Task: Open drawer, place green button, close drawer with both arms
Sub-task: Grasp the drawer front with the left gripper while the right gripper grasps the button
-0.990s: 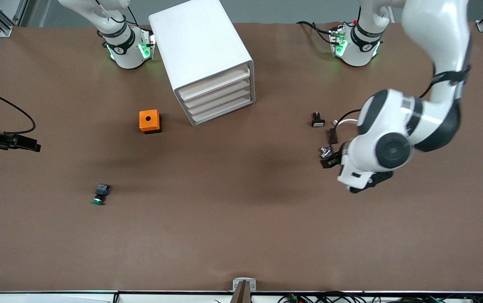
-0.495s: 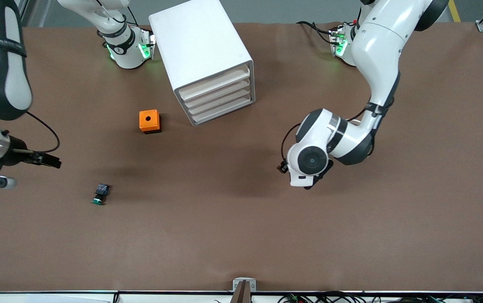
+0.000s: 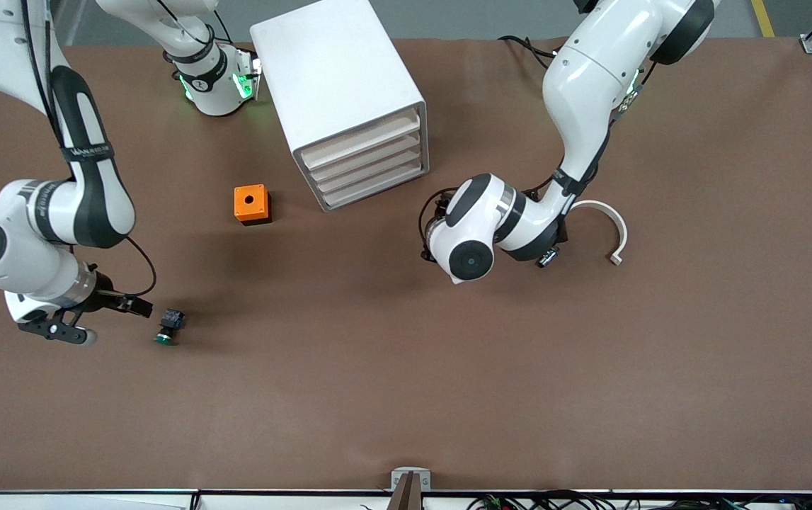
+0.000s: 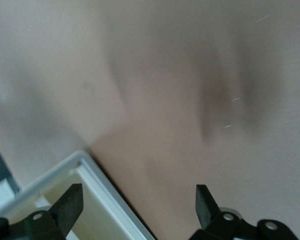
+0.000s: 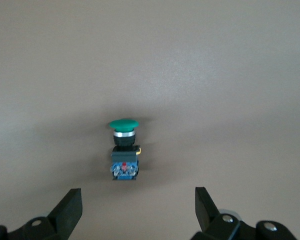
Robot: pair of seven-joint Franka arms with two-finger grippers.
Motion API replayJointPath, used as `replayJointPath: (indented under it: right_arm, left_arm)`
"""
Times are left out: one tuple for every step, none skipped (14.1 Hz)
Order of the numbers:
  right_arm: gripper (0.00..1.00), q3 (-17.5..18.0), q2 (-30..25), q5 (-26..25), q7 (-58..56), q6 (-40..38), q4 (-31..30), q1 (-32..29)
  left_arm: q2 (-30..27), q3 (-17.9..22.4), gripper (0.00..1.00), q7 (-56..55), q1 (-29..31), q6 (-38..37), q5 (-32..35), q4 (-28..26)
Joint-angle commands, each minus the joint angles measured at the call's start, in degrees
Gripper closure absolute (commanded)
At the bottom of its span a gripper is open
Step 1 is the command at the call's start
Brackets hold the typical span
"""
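**Drawer shut, button on the table, both pincers spread**

Two arms are at work. The left gripper (image 4: 137, 202) hangs over the table at middle frame, just beside the cabinet (image 3: 338, 85), its fingers wide apart and empty. The right gripper (image 5: 135, 202) sits low in the frame at the right arm's end, also spread and holding nothing.

One cabinet stands upper middle with four drawers, all apparently shut; the drawer (image 3: 361, 140) to open is probably the top one. The left gripper should likely catch its front lip squarely and pull straight.

One orange box (image 3: 252, 204) is nearby. One green-capped button (image 3: 169, 327) lies on its side; centring the right gripper's fingers across its body seems wise.
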Motion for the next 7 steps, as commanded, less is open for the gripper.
replayJointPath:
  right_arm:
    - [0.00, 0.1, 1.8, 1.3, 1.4, 2.9, -0.8, -0.4]
    - [0.00, 0.1, 2.5, 2.3, 1.4, 3.2, -0.8, -0.3]
    - [0.00, 0.1, 3.1, 2.9, 1.4, 4.2, -0.9, -0.2]
    - [0.00, 0.1, 3.7, 2.9, 1.4, 5.8, -1.4, -0.1]
    - [0.00, 0.2, 4.3, 2.9, 1.4, 8.2, -2.1, 0.1]
    - [0.00, 0.2, 5.2, 2.9, 1.4, 9.5, -2.3, 0.2]
    - [0.00, 0.2, 6.1, 2.9, 1.3, 10.5, -2.2, 0.2]
  left_arm:
    - [1.5, 0.3, 0.01, -4.4, -0.1, 0.1, -8.7, 1.1]
    - [1.8, 0.3, 0.02, -4.7, 0.2, 0.1, -13.0, 1.0]
    - [2.4, 0.4, 0.03, -6.3, 0.4, 0.0, -17.3, 0.9]
    - [3.2, 0.4, 0.05, -8.4, 0.3, 0.0, -19.9, 0.9]
    - [3.5, 0.4, 0.07, -10.8, 0.2, 0.0, -21.5, 0.9]
    - [4.4, 0.4, 0.08, -14.1, 0.2, 0.0, -23.4, 1.0]
    - [4.8, 0.4, 0.10, -16.5, -0.2, 0.0, -24.8, 1.0]
